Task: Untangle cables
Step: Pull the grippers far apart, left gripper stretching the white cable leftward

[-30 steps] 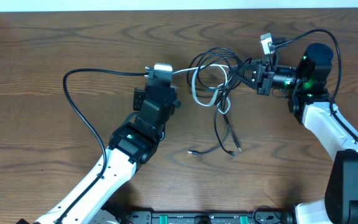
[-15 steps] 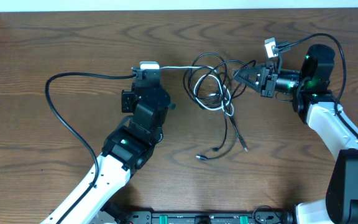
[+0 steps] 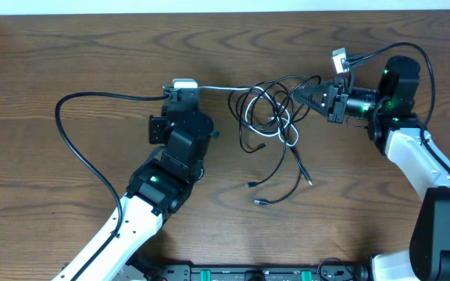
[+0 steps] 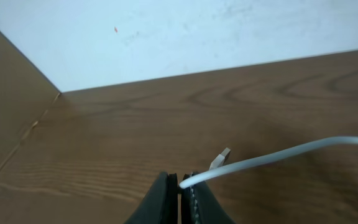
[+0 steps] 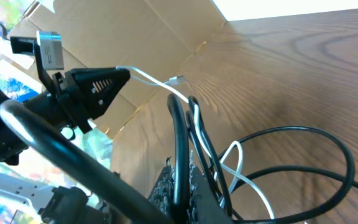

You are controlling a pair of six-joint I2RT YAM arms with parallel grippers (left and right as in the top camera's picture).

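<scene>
Left of the knot (image 3: 266,113), left gripper (image 3: 181,94) pinches the white cable (image 3: 216,88). Right of it, right gripper (image 3: 301,94) clamps black cables (image 5: 178,134). The knot is not yet undone.

Mid-brown all over the table (image 3: 53,55), streaked with darker wavy wood grain. Matte black on the left pincer (image 4: 179,183); greyish white on the white cable (image 4: 278,154) between its tips, silver on the small plug (image 4: 219,158) just beyond. Black too on the right pincer (image 5: 182,185) and the black cables (image 5: 178,124) rising from it. Plain white on the wall (image 4: 197,31) ahead of the left pincer, tan on the cardboard (image 5: 160,37) beyond the right one. White shells with black joints on the left arm (image 3: 131,215) and right arm (image 3: 412,152), 1 green light (image 3: 382,74) apiece.
</scene>
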